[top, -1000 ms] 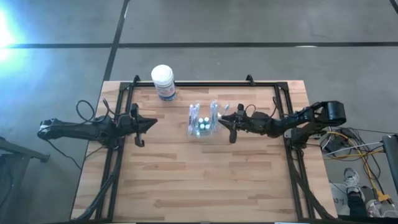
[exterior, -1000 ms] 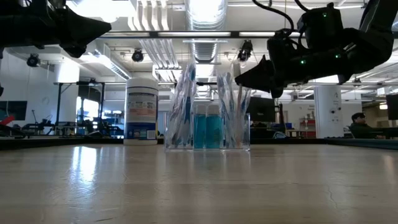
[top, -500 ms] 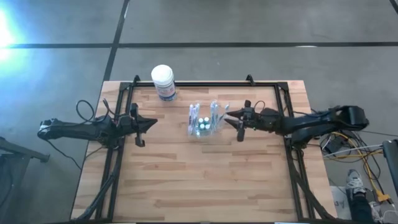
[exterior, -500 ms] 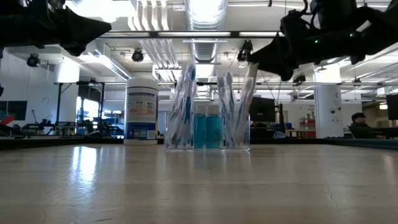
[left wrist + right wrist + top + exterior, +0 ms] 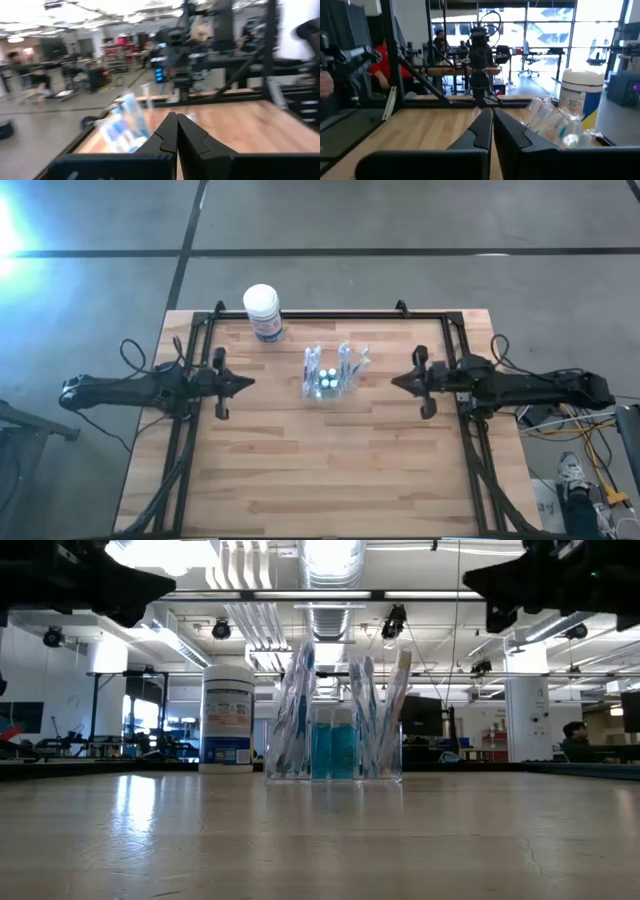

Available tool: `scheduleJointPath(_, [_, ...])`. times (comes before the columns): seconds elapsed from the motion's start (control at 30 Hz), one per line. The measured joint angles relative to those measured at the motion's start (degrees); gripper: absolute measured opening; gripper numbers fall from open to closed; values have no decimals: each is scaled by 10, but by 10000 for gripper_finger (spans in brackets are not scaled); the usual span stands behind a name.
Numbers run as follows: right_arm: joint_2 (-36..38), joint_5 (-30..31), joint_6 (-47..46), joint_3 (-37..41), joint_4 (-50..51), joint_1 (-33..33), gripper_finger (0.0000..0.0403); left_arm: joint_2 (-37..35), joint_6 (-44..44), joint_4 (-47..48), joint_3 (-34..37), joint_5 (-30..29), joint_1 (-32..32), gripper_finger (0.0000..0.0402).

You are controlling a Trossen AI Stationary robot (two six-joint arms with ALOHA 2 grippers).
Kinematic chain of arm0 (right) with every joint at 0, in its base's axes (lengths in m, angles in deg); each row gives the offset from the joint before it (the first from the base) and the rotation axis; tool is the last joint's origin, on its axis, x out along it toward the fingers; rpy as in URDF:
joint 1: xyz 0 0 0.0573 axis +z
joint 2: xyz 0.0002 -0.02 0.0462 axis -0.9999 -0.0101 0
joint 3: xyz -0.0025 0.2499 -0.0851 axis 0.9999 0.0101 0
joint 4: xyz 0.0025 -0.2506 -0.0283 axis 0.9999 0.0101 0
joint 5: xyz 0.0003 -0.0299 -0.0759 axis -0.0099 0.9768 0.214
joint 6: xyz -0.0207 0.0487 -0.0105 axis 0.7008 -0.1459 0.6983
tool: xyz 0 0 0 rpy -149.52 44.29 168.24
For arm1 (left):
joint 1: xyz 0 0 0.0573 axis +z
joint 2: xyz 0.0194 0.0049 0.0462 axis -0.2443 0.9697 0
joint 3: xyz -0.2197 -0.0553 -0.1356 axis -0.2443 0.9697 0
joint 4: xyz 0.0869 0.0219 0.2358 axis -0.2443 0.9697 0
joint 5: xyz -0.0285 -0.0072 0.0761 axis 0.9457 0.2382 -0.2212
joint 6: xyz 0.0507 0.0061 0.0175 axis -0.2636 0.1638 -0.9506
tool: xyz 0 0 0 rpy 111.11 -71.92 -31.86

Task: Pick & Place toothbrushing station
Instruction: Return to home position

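Station in the high view stands near the middle of the counter, with toothbrushes upright in it. Tub is near it, at the counter's edge. Left claw and right claw hang on either side of the station, both well apart from it and pointing toward it. Neither holds anything.

Low view: the station sits flat on the counter with clear walls, brushes leaning in both end compartments and blue in the middle one. The tub stands beside it, not touching. Both claws are up high at the picture's top corners.

Left wrist view: the fingers are pressed together and empty. The station is a blur ahead.

Right wrist view: the fingers are together, with nothing between them. The station and tub are ahead, and a person in red stands beyond the counter.

Handling, as a guess: light, stiff thin plastic that is slick and likely top-heavy with brushes standing, so it tips easily. Best hold is probably over one rounded end wall, pinching the rim, or low across the narrow width. Lift it level and slowly.
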State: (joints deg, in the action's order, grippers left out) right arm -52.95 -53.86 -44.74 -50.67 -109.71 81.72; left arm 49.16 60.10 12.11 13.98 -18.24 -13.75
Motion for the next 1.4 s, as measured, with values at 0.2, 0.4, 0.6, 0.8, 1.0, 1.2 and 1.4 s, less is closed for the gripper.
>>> scheduleJointPath(0.2, [110,0,-33,70,6,0,8,-19,15,1,4,62,3,1])
scheduleJointPath(0.4, [198,5,-45,104,76,0,8,-58,29,31,8,44,3,1])
scheduleJointPath(0.6, [258,6,-45,108,116,0,8,-96,51,22,42,35,3,1])
scheduleJointPath(0.8, [294,7,-47,112,140,0,8,-130,56,-8,95,35,3,1])
scheduleJointPath(1.0, [304,7,-32,112,154,0,8,-146,76,22,100,37,3,2])
scheduleJointPath(1.2, [303,21,-30,112,176,0,8,-146,89,63,100,40,3,2])
scheduleJointPath(1.4, [303,22,-31,112,184,0,8,-146,90,65,101,41,3,1])
